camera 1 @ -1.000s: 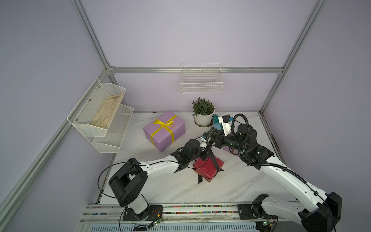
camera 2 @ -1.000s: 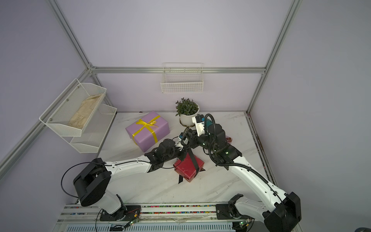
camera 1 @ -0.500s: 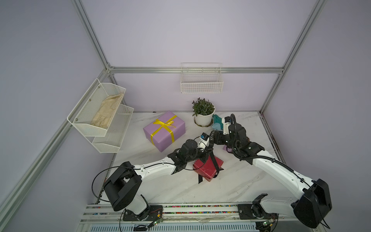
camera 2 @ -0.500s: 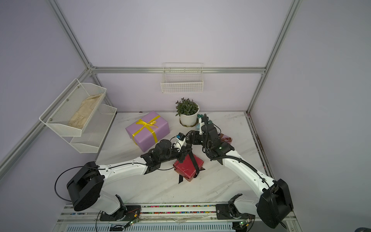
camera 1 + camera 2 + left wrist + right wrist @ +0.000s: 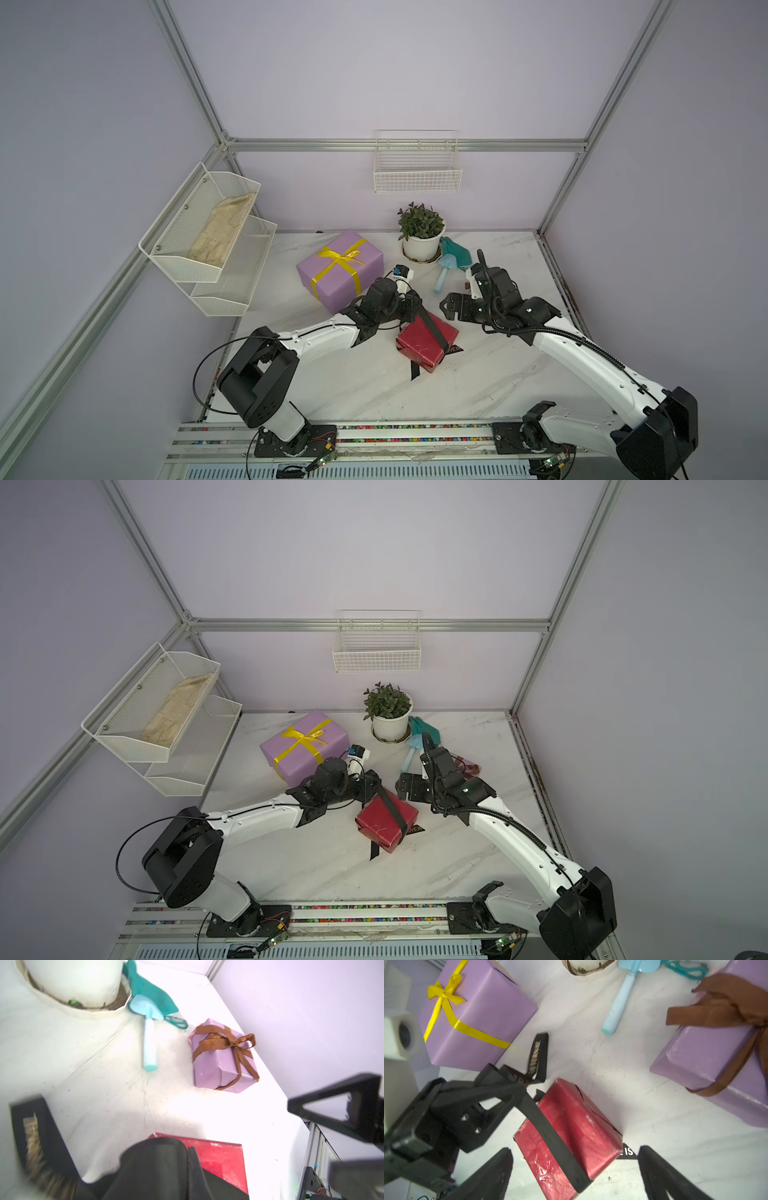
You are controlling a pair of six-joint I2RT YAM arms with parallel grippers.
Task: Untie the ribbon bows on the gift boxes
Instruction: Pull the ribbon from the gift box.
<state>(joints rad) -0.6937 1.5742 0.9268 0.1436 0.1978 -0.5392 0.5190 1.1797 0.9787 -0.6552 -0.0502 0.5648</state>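
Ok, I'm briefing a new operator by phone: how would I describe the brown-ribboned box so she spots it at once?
Find the white flowerpot at the back of the table; a blue scoop lies beside it. Right of the scoop sits the small lilac box. Its brown bow sets it apart: the large lilac box wears yellow ribbon, the red box black ribbon.

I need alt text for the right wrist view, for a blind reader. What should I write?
The left gripper is shut on a black ribbon that crosses a small red gift box, seen between the open fingers of the right gripper. Nearby stand a large lilac box with a yellow bow and a small lilac box with a brown bow.
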